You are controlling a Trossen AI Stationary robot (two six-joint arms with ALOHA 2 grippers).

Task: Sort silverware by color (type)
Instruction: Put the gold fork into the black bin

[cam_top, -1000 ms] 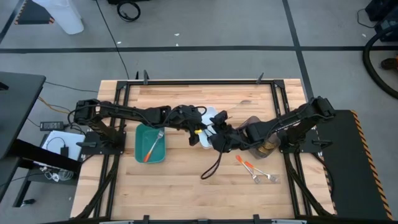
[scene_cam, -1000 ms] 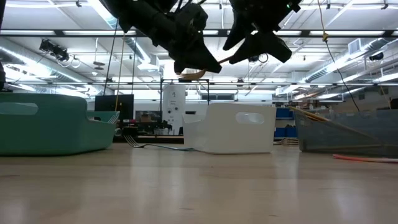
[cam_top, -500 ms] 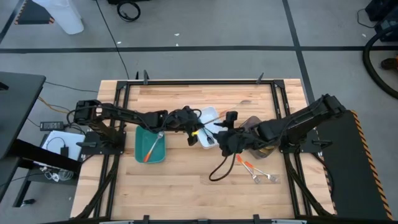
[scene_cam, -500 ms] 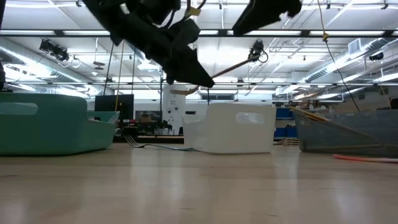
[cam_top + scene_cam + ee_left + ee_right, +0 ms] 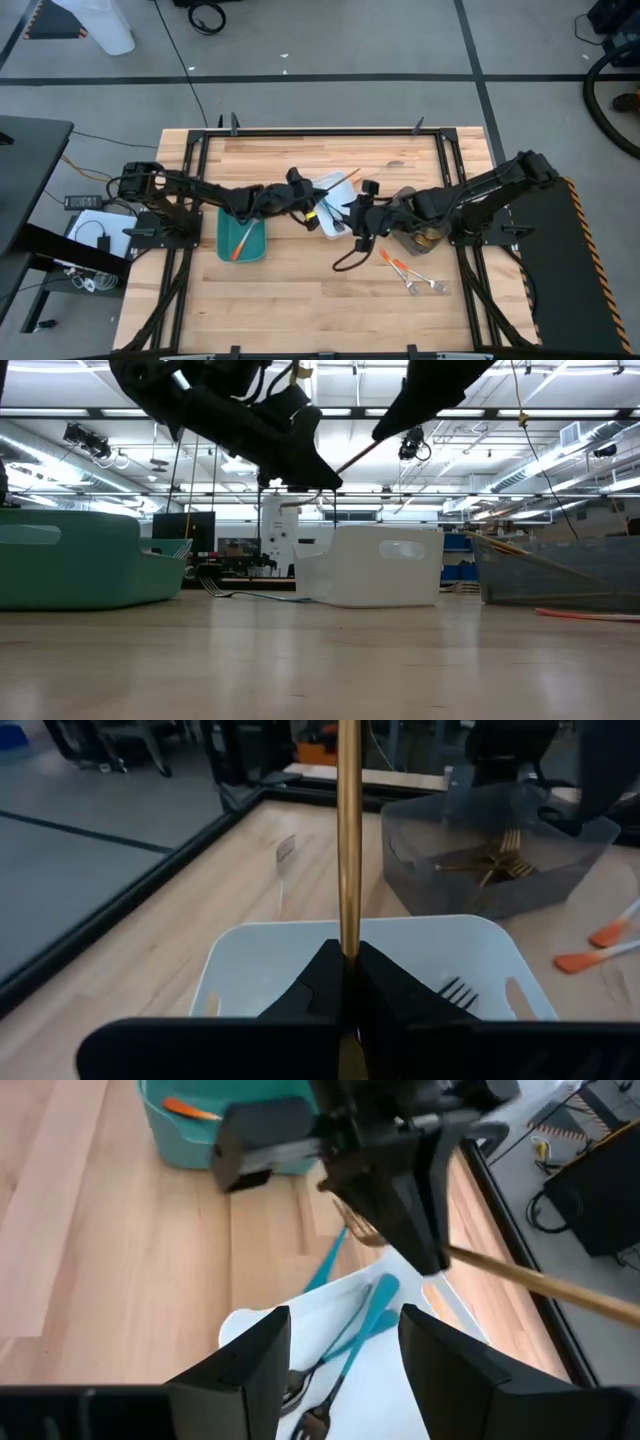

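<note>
My left gripper (image 5: 312,200) hangs over the white tray (image 5: 240,960), shut on a gold piece of silverware (image 5: 340,183) whose handle sticks out toward the far right. My right gripper (image 5: 352,213) stands open just right of it, over the same tray, with nothing between its fingers (image 5: 345,1350). Blue-handled pieces (image 5: 370,1315) lie in the white tray. An orange-handled fork (image 5: 243,238) lies in the teal tray (image 5: 255,250). Gold forks (image 5: 500,860) lie in the grey tray (image 5: 450,880). My left gripper pinches the gold piece between its two fingers, on the handle (image 5: 347,935) close to the head end. The head (image 5: 355,1225) shows just behind the fingers; the long handle (image 5: 530,1280) runs on past the fingertips, in line with them. The piece is lifted clear above the white tray.
Two orange-handled forks (image 5: 425,285) lie loose on the wooden table, near-side of the grey tray. The three trays stand in a row across the table's middle. A black frame (image 5: 320,130) runs round the tabletop.
My left gripper has tipped up from slanting down to nearly level, so the gold handle now slants up toward the far right. My right gripper, open throughout, has moved a little toward the table's near side and has rolled about its own line.
</note>
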